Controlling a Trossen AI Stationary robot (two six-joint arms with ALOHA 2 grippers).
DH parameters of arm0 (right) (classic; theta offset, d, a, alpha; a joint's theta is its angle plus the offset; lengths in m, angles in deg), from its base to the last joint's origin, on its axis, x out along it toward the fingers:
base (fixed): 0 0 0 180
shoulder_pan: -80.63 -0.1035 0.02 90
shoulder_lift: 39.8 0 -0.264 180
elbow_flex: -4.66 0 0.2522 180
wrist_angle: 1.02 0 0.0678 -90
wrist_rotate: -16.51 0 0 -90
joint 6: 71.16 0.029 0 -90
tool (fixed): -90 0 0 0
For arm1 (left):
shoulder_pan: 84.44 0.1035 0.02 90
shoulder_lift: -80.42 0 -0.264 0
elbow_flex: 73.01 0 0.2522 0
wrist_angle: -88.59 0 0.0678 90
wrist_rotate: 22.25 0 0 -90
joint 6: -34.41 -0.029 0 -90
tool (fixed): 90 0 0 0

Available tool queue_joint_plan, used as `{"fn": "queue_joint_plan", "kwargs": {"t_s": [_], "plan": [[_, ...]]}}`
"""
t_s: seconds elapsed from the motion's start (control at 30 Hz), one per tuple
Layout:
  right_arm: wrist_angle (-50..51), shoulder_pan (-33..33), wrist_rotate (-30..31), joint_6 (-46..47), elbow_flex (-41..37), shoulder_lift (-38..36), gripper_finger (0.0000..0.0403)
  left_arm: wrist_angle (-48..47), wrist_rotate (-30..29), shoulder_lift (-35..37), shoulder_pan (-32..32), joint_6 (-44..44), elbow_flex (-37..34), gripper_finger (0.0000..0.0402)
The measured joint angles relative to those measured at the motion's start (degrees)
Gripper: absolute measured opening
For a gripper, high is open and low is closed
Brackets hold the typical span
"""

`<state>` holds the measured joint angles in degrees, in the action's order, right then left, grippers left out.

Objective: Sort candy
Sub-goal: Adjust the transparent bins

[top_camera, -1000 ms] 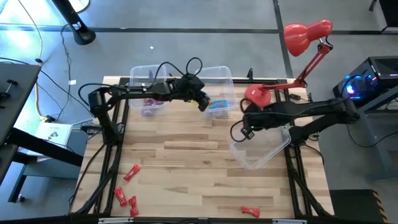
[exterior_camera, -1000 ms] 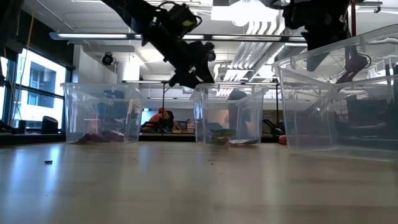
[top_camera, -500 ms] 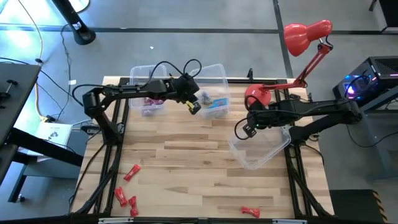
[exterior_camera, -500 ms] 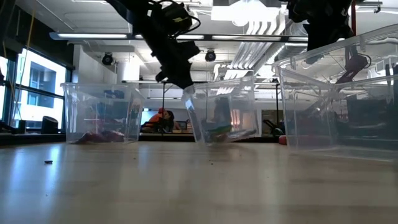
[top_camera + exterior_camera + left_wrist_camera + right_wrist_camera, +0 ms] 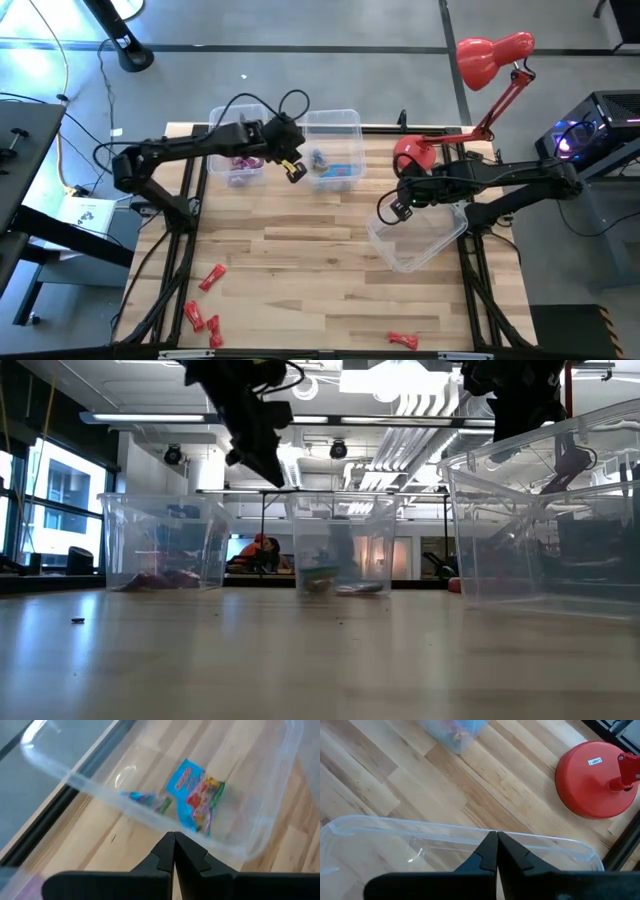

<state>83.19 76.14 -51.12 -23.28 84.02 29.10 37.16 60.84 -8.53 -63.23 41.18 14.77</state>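
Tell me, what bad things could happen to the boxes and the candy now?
The left pincer is shut on nothing, just left of the middle bin, which holds blue candy; a hard knock might tip it and spill them. The right pincer grips the tilted empty bin near the table's right edge, so it could slip off. The red candy lies far away, easy to miss.

A light wooden table (image 5: 300,250) carried three clear plastic bins: two along its far edge (image 5: 238,160) (image 5: 332,150), a third tilted at the right (image 5: 420,238). A red lamp base (image 5: 410,152) stood far right. Red-wrapped candies lay loose near the left corner (image 5: 203,305) and near the front edge.
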Motion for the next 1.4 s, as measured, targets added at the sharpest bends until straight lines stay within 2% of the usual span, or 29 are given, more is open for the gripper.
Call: {"fn": "queue_joint_plan", "kwargs": {"t_s": [0.1, 0.27, 0.4, 0.57, 0.73, 0.93, 1.17, 1.4], "plan": [[0.1, 0.0, -1.0, -0.2, 0.0, 0.0, 0.0000, -3.6, -0.3, 1.9, 0.5, 0.2, 0.0, 0.0000], [4.2, 0.0, -7.4, 1.1, 0.0, 0.0, 0.0000, -4.0, 0.7, 5.5, 1.1, 1.5, 0.0, 0.0000], [6.6, 0.0, -9.2, 2.5, -2.0, 0.0, 0.0000, 2.2, 2.7, 8.0, 1.1, 1.1, 0.0, 0.0000], [2.7, 2.9, -8.8, 2.9, -7.9, 0.0, 0.0000, 10.1, 5.0, 7.1, 2.6, 2.5, 0.0, 0.0000], [-5.0, 8.0, -6.1, 1.9, -12.2, 0.0, 0.0000, 17.4, 11.7, 3.0, 2.9, 3.7, 0.0, 0.0000], [-17.0, 14.6, -3.5, -3.7, -13.7, 0.3, 0.0000, 21.5, 12.3, -3.4, 1.8, 5.1, 0.0, 0.0000], [-30.0, 20.8, -3.4, -12.5, -13.7, 1.0, 0.0000, 18.0, 12.4, -8.9, 1.6, 5.1, 0.0, 0.0000], [-41.9, 22.7, -4.3, -16.1, -13.7, 1.0, 0.0000, 14.2, 12.3, -9.3, 1.6, 5.1, 0.0, 0.0000]]}}
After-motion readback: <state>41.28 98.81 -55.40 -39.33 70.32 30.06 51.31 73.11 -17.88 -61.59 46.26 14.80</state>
